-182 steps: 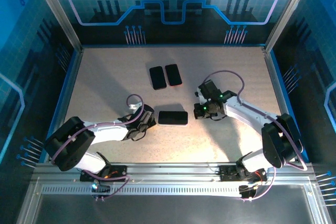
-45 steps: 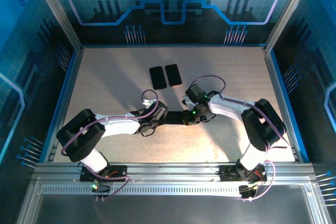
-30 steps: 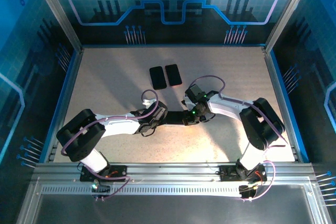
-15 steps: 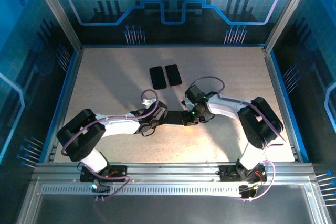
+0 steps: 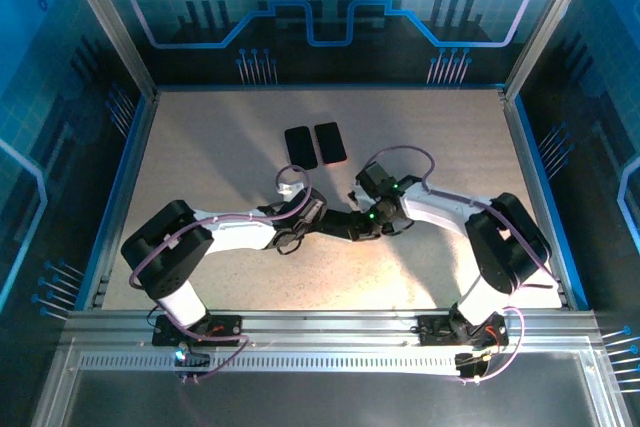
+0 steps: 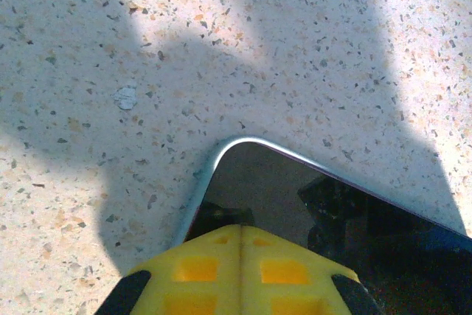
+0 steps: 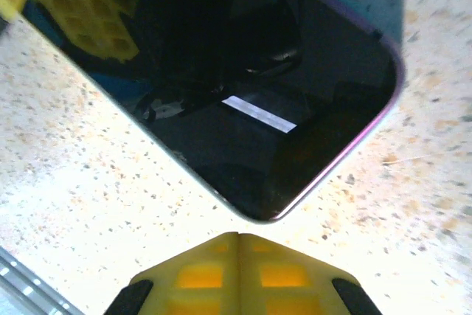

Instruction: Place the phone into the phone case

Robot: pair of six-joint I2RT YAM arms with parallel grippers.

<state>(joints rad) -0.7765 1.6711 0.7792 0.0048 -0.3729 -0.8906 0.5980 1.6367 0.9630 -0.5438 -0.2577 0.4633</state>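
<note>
The phone (image 5: 338,224), lying flat on the table (image 6: 221,49) in what appears to be its purple-rimmed case (image 7: 345,154), should be pressed evenly by the left gripper (image 6: 240,231), pressed together over one corner, and the right gripper (image 7: 237,238), likewise closed beside the opposite end.

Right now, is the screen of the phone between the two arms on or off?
Off, it seems: the phone shows a black glass face with only reflections, no lit picture.

I see a speckled beige table (image 5: 200,167) inside an enclosure. Blue panels (image 5: 330,7) with a circuit pattern stand behind it and at both sides, held by aluminium posts (image 5: 105,22). A metal rail (image 5: 330,332) runs along the near edge. Bright light falls near the table's middle.
</note>
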